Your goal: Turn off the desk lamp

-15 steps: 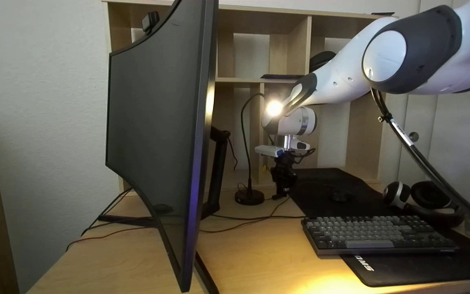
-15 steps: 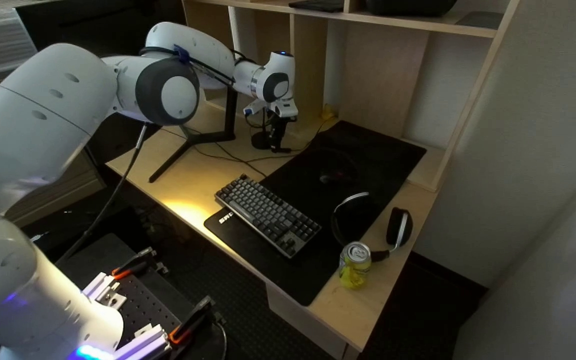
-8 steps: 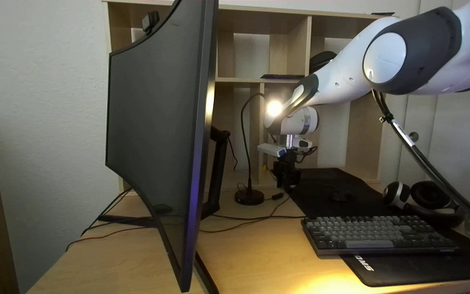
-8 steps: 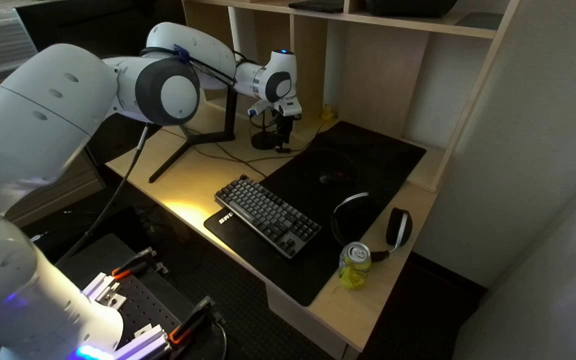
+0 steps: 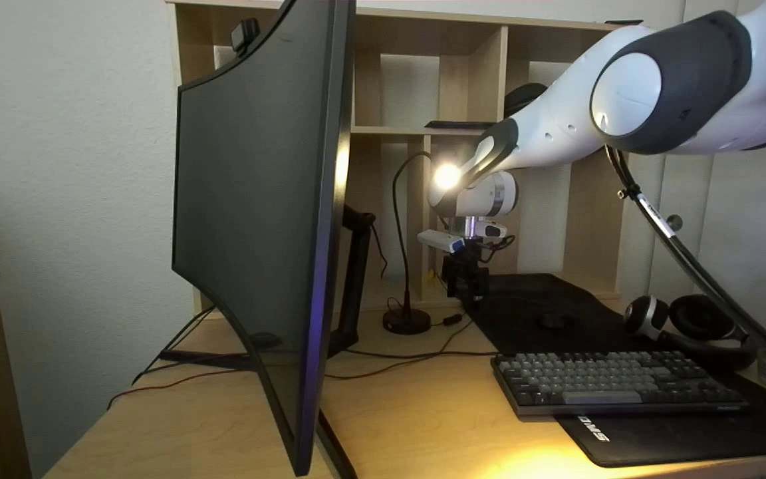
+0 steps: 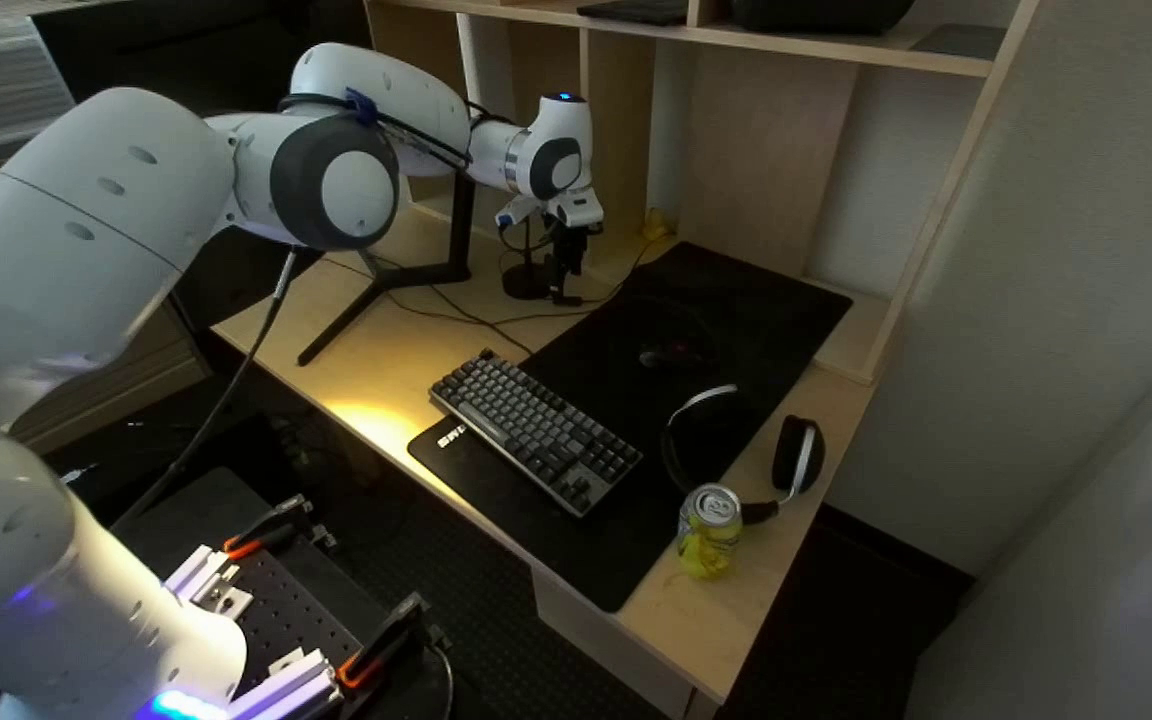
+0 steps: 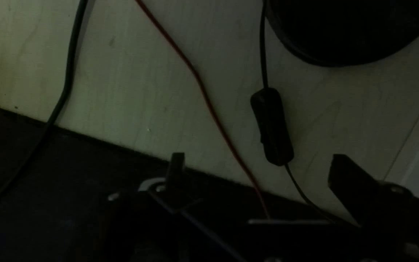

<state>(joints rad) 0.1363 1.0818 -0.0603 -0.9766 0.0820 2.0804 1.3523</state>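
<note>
The gripper [image 7: 256, 160] is holding still, gaping; the lamp [image 5: 407, 322] is glowing; the shelf [image 5: 389, 130] is holding a dark slab [image 5: 459, 124].

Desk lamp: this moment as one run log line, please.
gooseneck desk lamp: lit | Robotiq gripper: open, above desk | inline cord switch: on desk, ungripped | task: not done

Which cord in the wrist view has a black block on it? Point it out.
The thin black cord beside the round lamp base: the block sits along it. The reddish cord and the thicker dark cord show none.
</note>
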